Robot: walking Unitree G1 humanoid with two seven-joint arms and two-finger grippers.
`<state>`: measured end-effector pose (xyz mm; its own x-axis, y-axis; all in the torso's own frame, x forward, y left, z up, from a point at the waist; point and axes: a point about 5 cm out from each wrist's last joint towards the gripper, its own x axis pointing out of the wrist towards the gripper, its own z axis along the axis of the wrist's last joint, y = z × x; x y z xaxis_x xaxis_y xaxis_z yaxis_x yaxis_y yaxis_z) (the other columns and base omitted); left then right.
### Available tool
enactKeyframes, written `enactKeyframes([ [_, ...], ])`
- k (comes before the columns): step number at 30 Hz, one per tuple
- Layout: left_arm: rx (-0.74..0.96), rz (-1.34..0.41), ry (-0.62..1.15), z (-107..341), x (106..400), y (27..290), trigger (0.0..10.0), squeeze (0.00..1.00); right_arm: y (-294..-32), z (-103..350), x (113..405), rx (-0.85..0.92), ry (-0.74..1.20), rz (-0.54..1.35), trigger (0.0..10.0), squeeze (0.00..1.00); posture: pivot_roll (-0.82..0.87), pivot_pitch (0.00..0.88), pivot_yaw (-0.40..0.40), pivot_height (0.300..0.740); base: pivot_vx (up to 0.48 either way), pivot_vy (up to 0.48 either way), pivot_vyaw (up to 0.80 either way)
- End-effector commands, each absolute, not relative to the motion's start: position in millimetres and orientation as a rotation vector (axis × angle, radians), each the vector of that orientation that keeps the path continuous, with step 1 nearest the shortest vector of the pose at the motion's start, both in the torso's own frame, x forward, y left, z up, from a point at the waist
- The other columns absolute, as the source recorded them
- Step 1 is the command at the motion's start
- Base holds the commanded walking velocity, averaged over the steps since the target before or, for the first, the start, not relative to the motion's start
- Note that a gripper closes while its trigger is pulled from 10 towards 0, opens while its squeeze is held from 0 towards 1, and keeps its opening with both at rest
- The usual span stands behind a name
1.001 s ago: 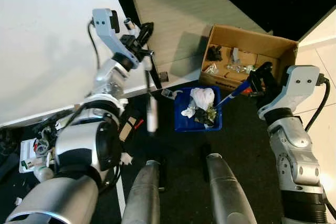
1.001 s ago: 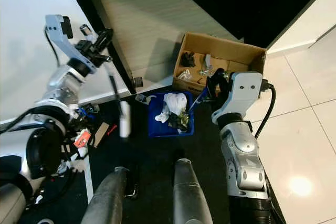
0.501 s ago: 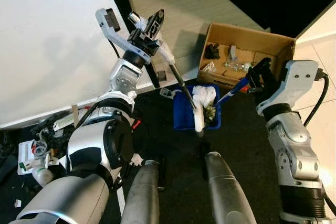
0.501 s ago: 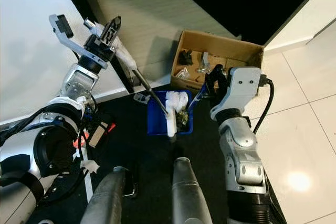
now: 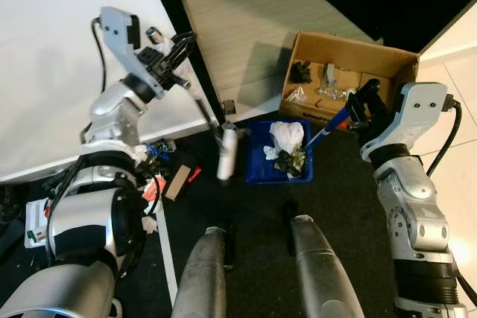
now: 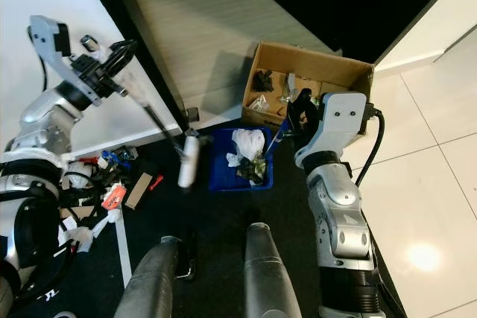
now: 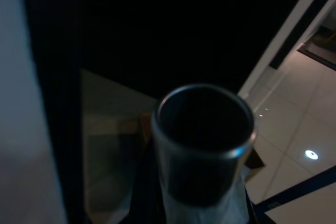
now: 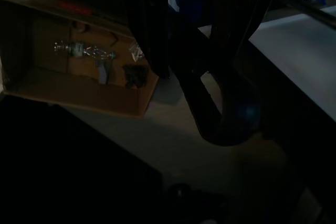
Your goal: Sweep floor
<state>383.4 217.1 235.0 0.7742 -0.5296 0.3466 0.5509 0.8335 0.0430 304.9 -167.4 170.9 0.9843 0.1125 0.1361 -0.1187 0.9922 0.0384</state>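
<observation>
My left gripper (image 5: 179, 61) is raised at the left and shut on the thin black handle of a brush (image 5: 203, 109). The brush's white head (image 5: 226, 153) hangs just left of the blue dustpan (image 5: 259, 161). The pan stands on the dark floor and holds crumpled white paper (image 5: 287, 135) and dark scraps. My right gripper (image 5: 363, 103) is shut on the dustpan's blue handle (image 5: 330, 126) at the pan's right. The left wrist view looks down the handle's open tube end (image 7: 203, 140). A dark hanging loop of the dustpan handle (image 8: 226, 114) shows in the right wrist view.
An open cardboard box (image 5: 387, 61) with small junk stands behind the pan. Litter (image 5: 168, 180) lies on the floor to the left, below a white panel (image 5: 59, 72). Pale tiles (image 6: 432, 184) lie to the right. My legs (image 5: 257, 273) are at the bottom.
The brush head swung out of the dustpan back to its left side as my left arm moved left. The right gripper and pan stayed put.
</observation>
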Motion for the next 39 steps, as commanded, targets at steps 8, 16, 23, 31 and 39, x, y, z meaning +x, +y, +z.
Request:
enactKeyframes([
  [8,-0.125,-0.393,-0.34,201.3,378.3,228.2,10.0,0.0,-146.7,147.0,323.3,-0.012,0.067,0.236,10.0,0.0,-0.23,0.482,0.063,0.74,0.0,0.0,0.0],
  [16,-0.406,-0.281,-0.317,175.8,382.3,204.5,10.0,0.0,-142.5,149.4,328.2,-0.089,0.083,0.232,10.0,0.0,-0.25,0.482,0.048,0.74,0.0,0.0,0.0],
  [23,-0.675,-0.419,-0.376,188.6,391.8,143.7,10.0,0.0,-127.0,150.6,323.6,-0.06,0.059,0.304,10.0,0.0,-0.27,0.48,0.053,0.74,0.0,0.0,0.0],
  [31,-0.807,-0.508,-0.446,210.0,395.3,120.7,10.0,0.0,-119.4,152.8,321.7,-0.039,0.04,0.341,10.0,0.0,-0.27,0.476,0.061,0.74,0.0,0.0,0.0],
  [39,-0.77,-0.534,-0.501,224.2,396.3,140.9,10.0,0.0,-119.6,151.1,323.8,-0.026,0.042,0.34,10.0,0.0,-0.23,0.464,0.057,0.74,0.0,0.0,0.0],
])
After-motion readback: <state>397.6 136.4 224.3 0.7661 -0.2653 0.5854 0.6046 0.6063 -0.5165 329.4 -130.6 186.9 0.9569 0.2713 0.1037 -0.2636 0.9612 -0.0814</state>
